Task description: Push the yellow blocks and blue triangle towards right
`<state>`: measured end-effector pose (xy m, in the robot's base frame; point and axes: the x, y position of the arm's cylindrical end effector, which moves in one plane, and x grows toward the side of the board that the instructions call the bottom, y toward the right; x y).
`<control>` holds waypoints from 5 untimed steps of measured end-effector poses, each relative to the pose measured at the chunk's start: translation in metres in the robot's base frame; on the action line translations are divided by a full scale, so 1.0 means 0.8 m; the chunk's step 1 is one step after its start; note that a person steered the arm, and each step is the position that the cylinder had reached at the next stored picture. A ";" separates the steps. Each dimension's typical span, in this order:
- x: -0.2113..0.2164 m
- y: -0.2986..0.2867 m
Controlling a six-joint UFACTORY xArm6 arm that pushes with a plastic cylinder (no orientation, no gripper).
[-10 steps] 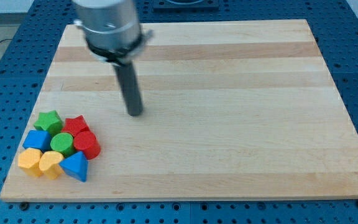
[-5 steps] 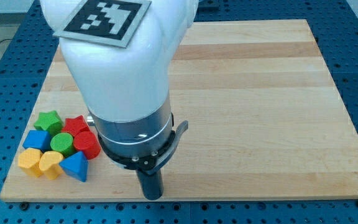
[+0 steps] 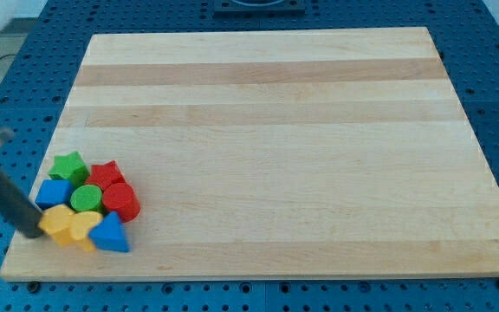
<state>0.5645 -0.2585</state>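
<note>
My tip (image 3: 33,230) is at the board's lower left, touching the left side of the yellow hexagon-like block (image 3: 56,224). A second yellow block, heart-shaped (image 3: 82,228), sits just right of it. The blue triangle (image 3: 110,234) is right of that, at the cluster's bottom right. All three lie in a row along the bottom of the block cluster. The rod slants up to the view's left edge.
Above the row sit a green star (image 3: 68,165), a red star (image 3: 105,173), a blue block (image 3: 55,191), a green cylinder (image 3: 86,199) and a red cylinder (image 3: 121,201). The wooden board (image 3: 275,130) lies on a blue perforated table.
The arm swung from the bottom middle to the left edge. My tip now presses the yellow hexagon; the yellow blocks and blue triangle have shifted slightly right.
</note>
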 end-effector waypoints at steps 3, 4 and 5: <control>0.060 -0.057; 0.067 -0.015; 0.067 0.041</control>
